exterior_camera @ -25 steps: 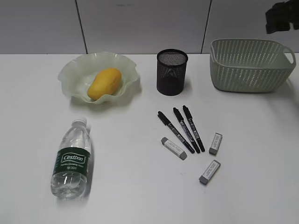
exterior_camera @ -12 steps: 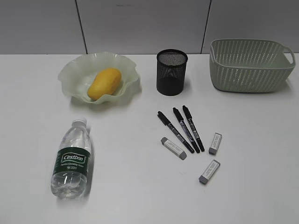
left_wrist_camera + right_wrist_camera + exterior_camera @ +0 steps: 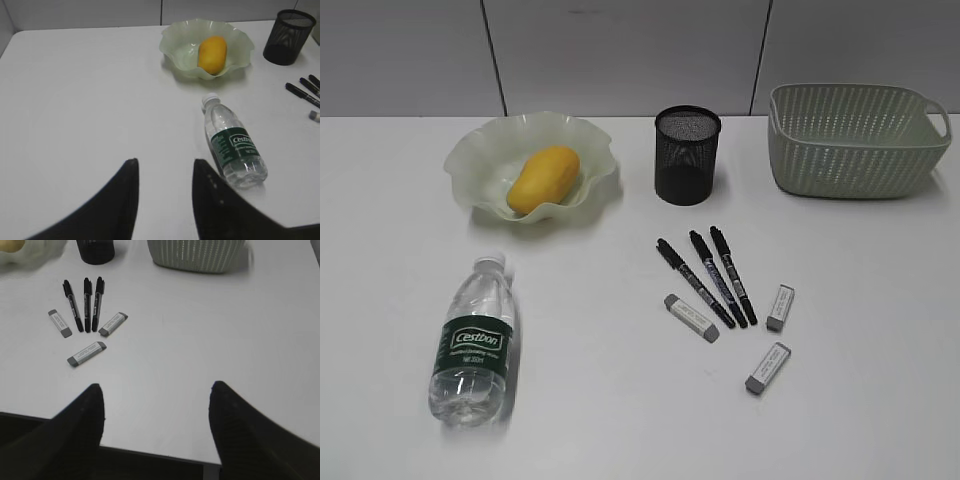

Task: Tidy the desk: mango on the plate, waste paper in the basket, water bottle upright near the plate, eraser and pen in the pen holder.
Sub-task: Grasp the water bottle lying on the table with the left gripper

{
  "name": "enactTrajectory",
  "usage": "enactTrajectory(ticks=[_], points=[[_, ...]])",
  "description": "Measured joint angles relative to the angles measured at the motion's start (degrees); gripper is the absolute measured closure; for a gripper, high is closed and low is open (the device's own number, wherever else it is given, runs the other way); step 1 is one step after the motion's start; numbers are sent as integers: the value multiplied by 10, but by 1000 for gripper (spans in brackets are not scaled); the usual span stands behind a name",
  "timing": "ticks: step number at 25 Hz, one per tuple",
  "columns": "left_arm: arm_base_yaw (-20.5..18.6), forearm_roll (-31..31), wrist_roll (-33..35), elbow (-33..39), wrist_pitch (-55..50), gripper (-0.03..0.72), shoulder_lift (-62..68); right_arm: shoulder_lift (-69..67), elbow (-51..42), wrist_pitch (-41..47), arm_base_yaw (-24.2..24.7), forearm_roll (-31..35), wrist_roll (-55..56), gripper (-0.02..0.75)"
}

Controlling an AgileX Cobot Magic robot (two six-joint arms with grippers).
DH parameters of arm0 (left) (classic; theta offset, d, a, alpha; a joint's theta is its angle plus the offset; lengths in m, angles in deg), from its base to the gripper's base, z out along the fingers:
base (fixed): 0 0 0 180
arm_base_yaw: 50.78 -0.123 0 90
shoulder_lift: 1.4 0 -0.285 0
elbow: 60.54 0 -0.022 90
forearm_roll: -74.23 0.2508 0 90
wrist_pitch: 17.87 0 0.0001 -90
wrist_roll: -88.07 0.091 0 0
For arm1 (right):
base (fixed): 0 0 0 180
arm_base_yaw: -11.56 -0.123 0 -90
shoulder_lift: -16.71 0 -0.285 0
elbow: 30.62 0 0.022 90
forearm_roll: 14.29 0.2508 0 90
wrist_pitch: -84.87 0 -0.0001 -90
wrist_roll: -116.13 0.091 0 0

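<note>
**Mango done; bottle, pens, erasers left**

Exterior: I see mango (image 3: 543, 178) in plate (image 3: 480, 150); bottle (image 3: 473, 340) lying flat; 3 pens (image 3: 705, 278) and 3 erasers (image 3: 692, 317) outside holder (image 3: 687, 155). No paper visible.

Left wrist: left gripper (image 3: 165, 200) parted, empty.

Right wrist: right gripper (image 3: 157, 425) wide, empty; basket (image 3: 200, 255) beyond.

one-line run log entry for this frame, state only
mango: in plate | water bottle: lying | pens, erasers: on desk | left gripper, right gripper: open, empty

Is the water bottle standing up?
No, the water bottle lies on its side on the desk, with its cap pointing toward the plate.
</note>
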Motion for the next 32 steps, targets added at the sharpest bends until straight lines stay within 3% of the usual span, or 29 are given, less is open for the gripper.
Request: enactTrajectory(ticks=[6, 12, 18, 24, 29, 32], points=[[0, -75, 47, -6, 13, 221, 147, 1, -20, -39, 0, 0, 0, 220], [3, -159, 93, -65, 103, 192, 420, 2, -20, -41, 0, 0, 0, 241], [63, -166, 101, -137, 156, 137, 711, 2, -20, -41, 0, 0, 1, 241], [117, -159, 34, -233, 190, 73, 928, 2, -20, -41, 0, 0, 2, 242], [148, -76, -82, -302, 194, 72, 1043, 2, -20, -41, 0, 0, 2, 242], [171, -50, -110, -336, 197, 94, 1088, 2, -20, -41, 0, 0, 2, 242]])
